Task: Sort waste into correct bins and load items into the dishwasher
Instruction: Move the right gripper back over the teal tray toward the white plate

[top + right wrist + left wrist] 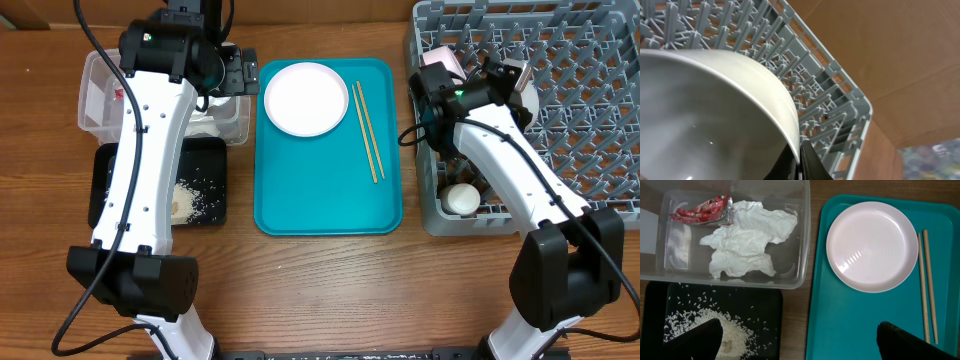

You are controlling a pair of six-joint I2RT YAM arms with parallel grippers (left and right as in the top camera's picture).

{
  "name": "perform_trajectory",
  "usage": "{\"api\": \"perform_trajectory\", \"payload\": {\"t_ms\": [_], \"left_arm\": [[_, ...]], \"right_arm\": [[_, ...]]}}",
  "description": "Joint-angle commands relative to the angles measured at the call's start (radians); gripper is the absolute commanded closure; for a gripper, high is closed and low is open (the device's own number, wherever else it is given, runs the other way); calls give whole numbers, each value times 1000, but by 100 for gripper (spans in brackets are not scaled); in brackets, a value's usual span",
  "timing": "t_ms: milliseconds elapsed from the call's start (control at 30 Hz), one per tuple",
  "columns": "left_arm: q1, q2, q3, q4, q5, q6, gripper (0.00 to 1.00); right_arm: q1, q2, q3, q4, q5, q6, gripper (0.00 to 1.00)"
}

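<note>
While the left claw hangs spread wide above the bench, the clear tub below it holds the red wrapper and crumpled napkins, and rice lies in the black tray just beside. On the teal tray, the plate sits next to both chopsticks. Farther right, the right claw pinches a white bowl by its rim inside the grey dish rack, where the cup also sits.

Your teal tray is smooth plastic with a slight sheen. On it lie a glossy plate and matt wooden chopsticks. Left of the tray, a clear glossy plastic tub holds crumpled paper napkins and a shiny crinkled wrapper. Right of it you have a matt grey plastic rack and a glossy white bowl.
</note>
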Motion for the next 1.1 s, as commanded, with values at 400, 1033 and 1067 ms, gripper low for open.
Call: {"api": "perform_trajectory", "payload": {"t_ms": [400, 1033, 1067], "left_arm": [[-2, -18, 13, 2, -7, -17, 0], [-2, -18, 13, 2, -7, -16, 0], [-2, -18, 13, 2, -7, -17, 0]], "right_arm": [[25, 7, -111, 111, -6, 27, 96], [107, 7, -117, 107, 156, 27, 96], [107, 7, -117, 108, 178, 27, 96]]}}
